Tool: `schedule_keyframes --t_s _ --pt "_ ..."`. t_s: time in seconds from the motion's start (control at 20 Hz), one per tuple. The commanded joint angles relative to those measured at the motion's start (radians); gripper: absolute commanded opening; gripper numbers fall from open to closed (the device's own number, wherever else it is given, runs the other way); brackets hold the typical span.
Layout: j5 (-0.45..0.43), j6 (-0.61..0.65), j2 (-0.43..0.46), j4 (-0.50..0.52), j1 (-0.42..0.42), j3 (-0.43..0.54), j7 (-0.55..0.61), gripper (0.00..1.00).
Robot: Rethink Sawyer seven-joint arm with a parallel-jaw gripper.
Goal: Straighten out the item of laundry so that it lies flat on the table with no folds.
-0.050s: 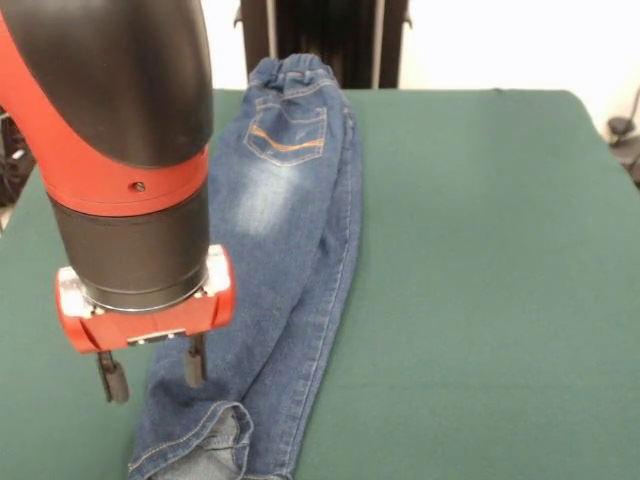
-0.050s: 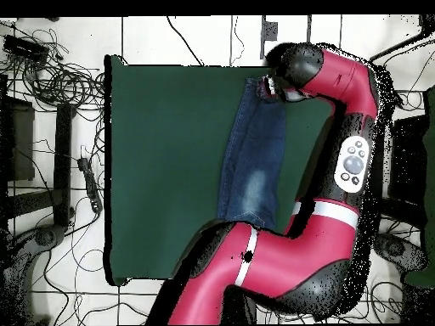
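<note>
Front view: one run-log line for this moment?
gripper: open, empty | blue denim jeans: folded lengthwise, cuff turned | green felt table: jeans not flat

The light is bright and even. The dark green cloth-topped bench (image 1: 480,250) shows no strong shadows. A soft shine sits on the big red and black robot arm (image 1: 120,120), which looks slightly blurry up close.

Dark green table (image 1: 480,250), folded blue jeans (image 1: 290,230) lying lengthwise on it, cuff turned over
</note>
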Motion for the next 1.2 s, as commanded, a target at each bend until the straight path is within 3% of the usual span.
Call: schedule_keyframes --t_s 0.05,0.65,1.2 --pt "0.028 0.119 0.032 -0.01 0.065 0.074 0.085 1.0" --pt "0.051 0.124 0.074 -0.056 0.089 0.129 -0.096 1.0" --pt "0.098 0.196 0.122 -0.084 0.1 0.133 -0.112 1.0"
